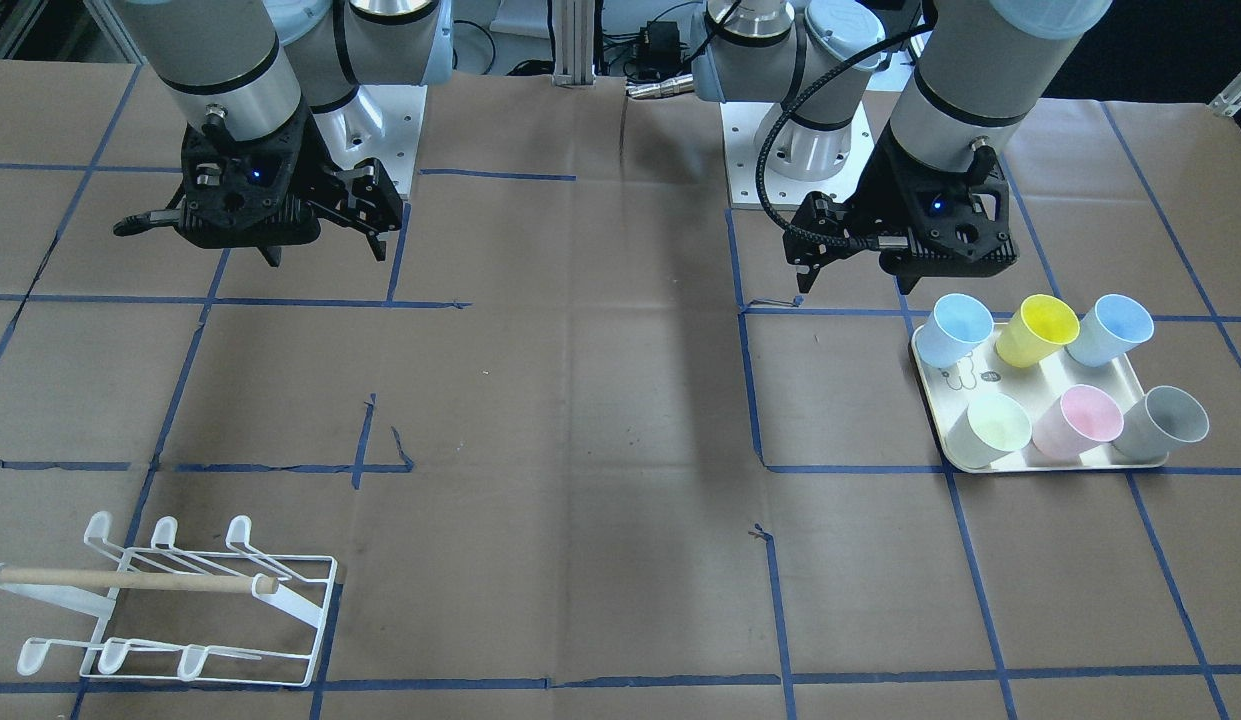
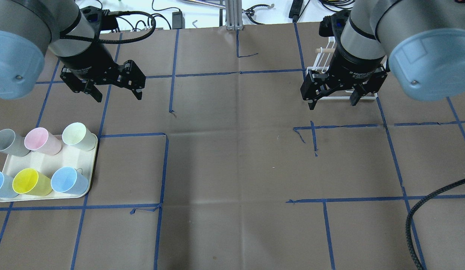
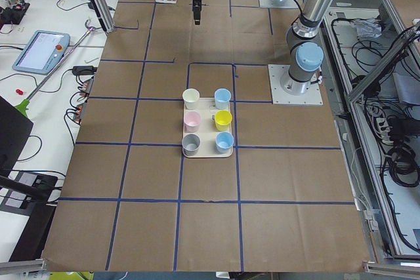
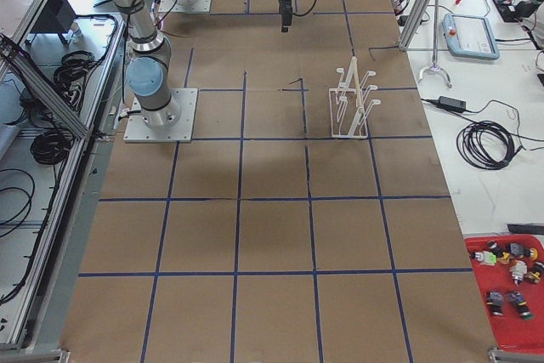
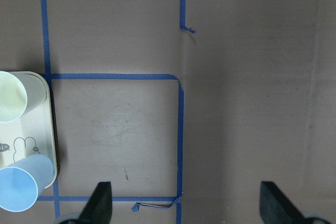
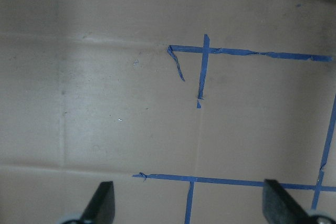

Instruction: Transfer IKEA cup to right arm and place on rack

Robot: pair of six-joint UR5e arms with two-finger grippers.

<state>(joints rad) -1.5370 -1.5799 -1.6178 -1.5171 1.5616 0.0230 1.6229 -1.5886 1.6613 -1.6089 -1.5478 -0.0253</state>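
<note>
Seen from overhead, the right claw (image 2: 332, 105) hides most of the rack (image 1: 130, 579), which stands by the counter's (image 2: 232, 168) far right edge. The right claw and the left claw (image 2: 118, 98) hang spread and empty, the left just beyond the tray (image 2: 41, 161). The tray, on the counter's left half, holds six cups (image 2: 30, 182), mouths up, in two rows.

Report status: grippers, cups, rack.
Left gripper open, empty, near tray. Right gripper open, empty, apart from rack. Six cups upright on tray, untouched. Nothing seen between tray and rack.
</note>
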